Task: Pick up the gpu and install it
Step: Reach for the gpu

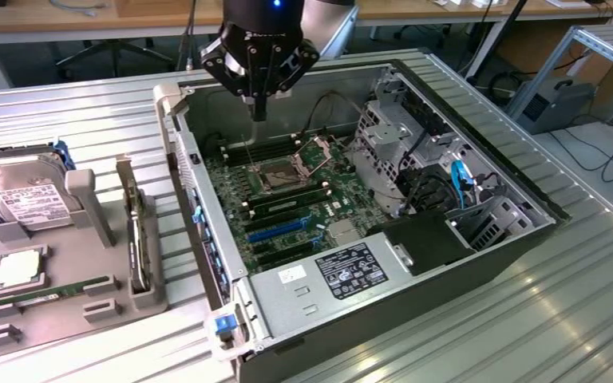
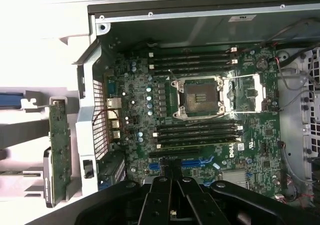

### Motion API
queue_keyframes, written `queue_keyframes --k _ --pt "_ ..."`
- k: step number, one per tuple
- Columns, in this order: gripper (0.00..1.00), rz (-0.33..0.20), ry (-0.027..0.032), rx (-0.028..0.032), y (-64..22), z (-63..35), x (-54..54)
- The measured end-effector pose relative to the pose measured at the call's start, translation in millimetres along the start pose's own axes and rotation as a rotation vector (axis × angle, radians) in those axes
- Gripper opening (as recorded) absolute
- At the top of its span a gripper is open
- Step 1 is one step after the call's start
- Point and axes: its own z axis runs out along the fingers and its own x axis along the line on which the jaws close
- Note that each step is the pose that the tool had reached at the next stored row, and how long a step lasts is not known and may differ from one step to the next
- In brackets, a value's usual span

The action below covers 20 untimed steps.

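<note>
Exterior high, oblique; wrist close, straight down; shared motherboard (image 1: 338, 167) (image 2: 135, 110).

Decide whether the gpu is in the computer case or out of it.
Out: the gpu stands on edge in the grey holder beside the computer case.

Even overhead room light. Exterior view: pale glare streaks on the ribbed bench (image 1: 562, 319); computer case (image 1: 445, 319) interior shaded under its walls. Wrist view: bench beside the case blown out white, motherboard (image 2: 260, 135) evenly lit, claw (image 2: 172, 175) a dark underexposed mass.
</note>
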Motion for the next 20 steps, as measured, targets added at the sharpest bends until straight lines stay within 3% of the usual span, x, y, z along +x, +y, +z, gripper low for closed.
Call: queue_keyframes --k 20 --pt "0.11 0.0 0.0 0.0 -1.0 -0.3 12.9"
